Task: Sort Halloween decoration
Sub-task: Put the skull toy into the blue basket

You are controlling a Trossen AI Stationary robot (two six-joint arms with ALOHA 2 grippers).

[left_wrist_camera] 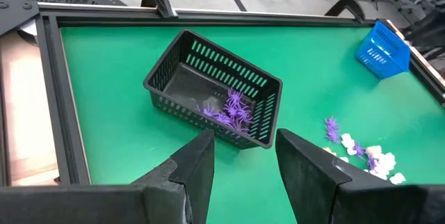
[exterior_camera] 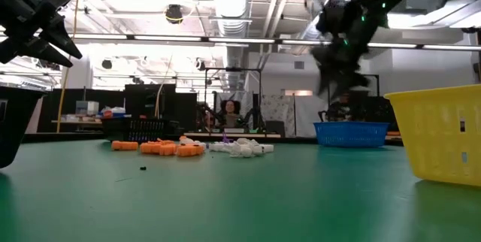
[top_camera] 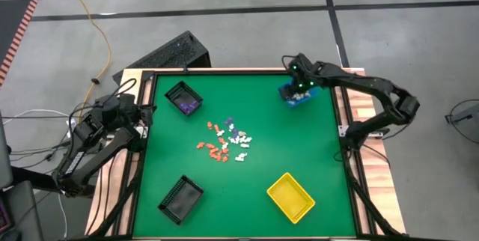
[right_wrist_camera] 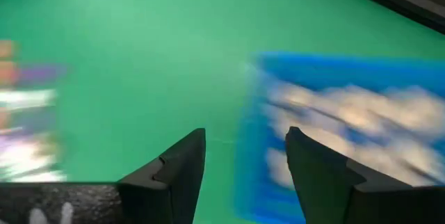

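The right gripper [top_camera: 298, 91] hangs with fingers parted over the blue bin [top_camera: 294, 96] near the table's [top_camera: 299, 144] far right corner, while the left gripper [left_wrist_camera: 243, 175], also parted, waits at the left edge.

No text, label or number can be read anywhere.

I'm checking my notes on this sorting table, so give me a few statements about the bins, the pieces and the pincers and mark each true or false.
1. The right pincer is over the blue bin. True.
2. The black bin near the left arm holds orange pieces. False: it holds purple pieces.
3. The loose decorations lie around the middle of the table. True.
4. The left pincer is gripping a piece. False: it is open and empty, by the table's left edge.
5. The yellow bin sits at the far edge. False: near edge.
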